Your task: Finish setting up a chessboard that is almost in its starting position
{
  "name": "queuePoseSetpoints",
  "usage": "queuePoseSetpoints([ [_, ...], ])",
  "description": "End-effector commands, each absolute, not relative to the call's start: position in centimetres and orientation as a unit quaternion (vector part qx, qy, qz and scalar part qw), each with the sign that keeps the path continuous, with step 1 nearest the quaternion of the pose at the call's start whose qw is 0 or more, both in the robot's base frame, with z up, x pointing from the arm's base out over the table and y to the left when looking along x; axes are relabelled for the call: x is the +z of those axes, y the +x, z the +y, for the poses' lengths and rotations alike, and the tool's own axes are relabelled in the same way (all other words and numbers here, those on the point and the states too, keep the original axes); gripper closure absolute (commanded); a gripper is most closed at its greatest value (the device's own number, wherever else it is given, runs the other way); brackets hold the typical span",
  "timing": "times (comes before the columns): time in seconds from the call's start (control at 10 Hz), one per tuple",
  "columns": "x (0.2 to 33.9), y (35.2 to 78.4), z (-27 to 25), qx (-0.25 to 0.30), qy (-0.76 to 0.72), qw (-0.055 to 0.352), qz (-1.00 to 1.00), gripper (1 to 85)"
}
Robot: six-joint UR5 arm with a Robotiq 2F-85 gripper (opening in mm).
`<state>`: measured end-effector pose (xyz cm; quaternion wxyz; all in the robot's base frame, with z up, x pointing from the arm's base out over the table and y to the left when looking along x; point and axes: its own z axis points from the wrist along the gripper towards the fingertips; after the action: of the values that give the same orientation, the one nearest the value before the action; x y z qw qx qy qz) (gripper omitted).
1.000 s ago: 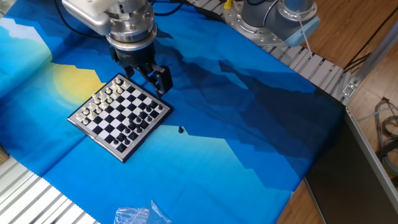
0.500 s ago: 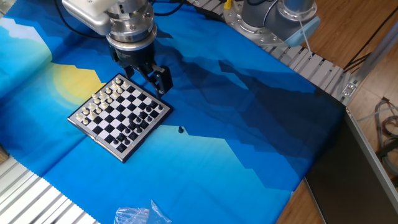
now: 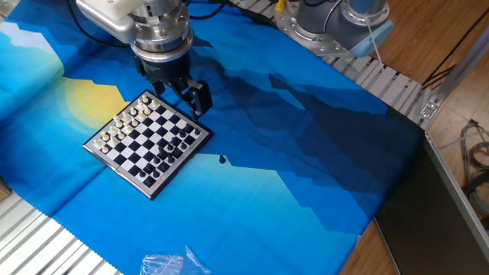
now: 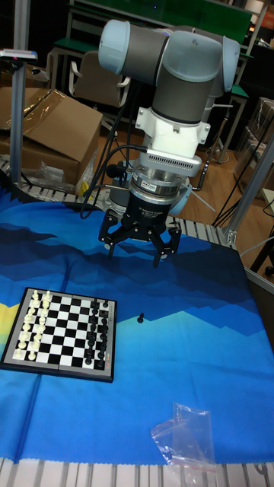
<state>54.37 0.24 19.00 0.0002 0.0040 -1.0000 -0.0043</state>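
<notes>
The chessboard lies on the blue cloth, a small black and white checked board with a silvery rim. White pieces fill one side and black pieces the other. One black piece stands alone on the cloth, just off the board's black side. My gripper hangs open above the cloth behind the board, with nothing between its fingers. It is well above the lone piece.
A crumpled clear plastic bag lies near the cloth's front edge. Metal rails border the table. Cardboard boxes stand behind the table at the left.
</notes>
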Motion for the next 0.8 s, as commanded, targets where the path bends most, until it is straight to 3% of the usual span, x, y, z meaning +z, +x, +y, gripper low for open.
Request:
queuePoseSetpoints([
  [0.0,19.38,58.31,2.19,-0.047,-0.121,-0.071,-0.989,84.7],
  [0.7,19.13,58.44,2.27,-0.039,-0.121,-0.075,-0.989,84.7],
])
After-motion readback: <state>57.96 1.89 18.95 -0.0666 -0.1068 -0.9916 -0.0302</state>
